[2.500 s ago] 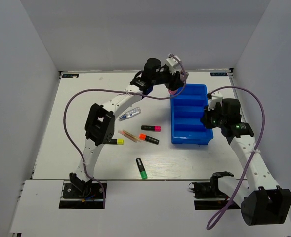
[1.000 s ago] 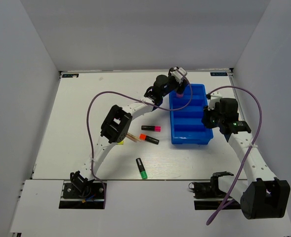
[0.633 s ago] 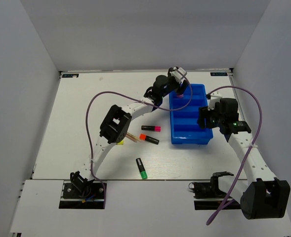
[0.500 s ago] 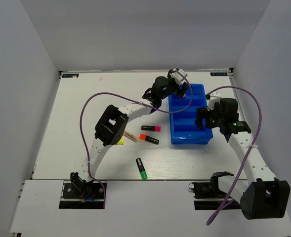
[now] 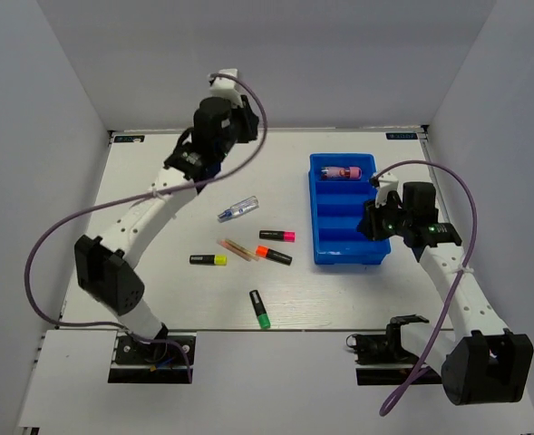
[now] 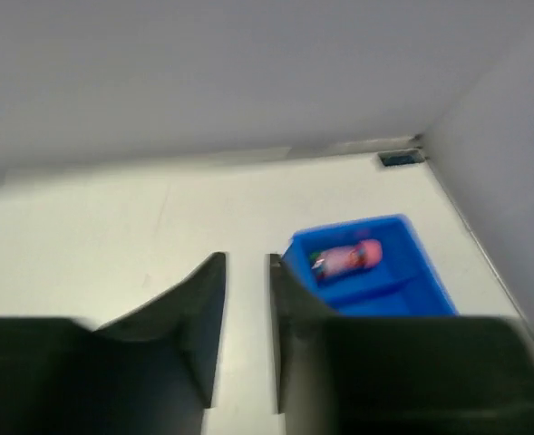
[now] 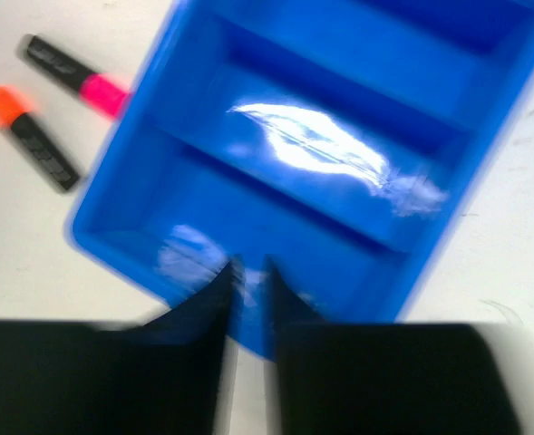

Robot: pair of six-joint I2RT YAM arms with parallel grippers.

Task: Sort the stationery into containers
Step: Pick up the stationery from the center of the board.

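The white tabletop (image 5: pixel 158 299) filled most of my overhead feed. The left arm (image 5: pixel 149 204) reached up high toward the middle of the far edge. The right arm (image 5: pixel 448 267) stretched along the right edge. The rectangular bright blue plastic bin (image 5: pixel 346 237), divided into horizontal compartments, sat near the right edge.

On the wrist feed, the left gripper (image 6: pixel 247 267) hung in the air with its fingers drawn almost together and nothing between them. The right gripper (image 7: pixel 247 272) hovered above the bin with only a slit between its fingers. It wasn't pinching the bin's wall.

Four black highlighters lay around the middle of the tabletop, left of the bin: pink-capped (image 5: pixel 276 236), orange-capped (image 5: pixel 274 255), yellow-capped (image 5: pixel 208 260), and green-capped (image 5: pixel 260 309) nearest the near edge. The clear-blue pen (image 5: pixel 237 209) lay farther back. The pink tube (image 5: pixel 342 171) lay in the bin's farthest compartment. The thin tan sticks (image 5: pixel 237 248) lay between the yellow-capped and orange-capped highlighters.
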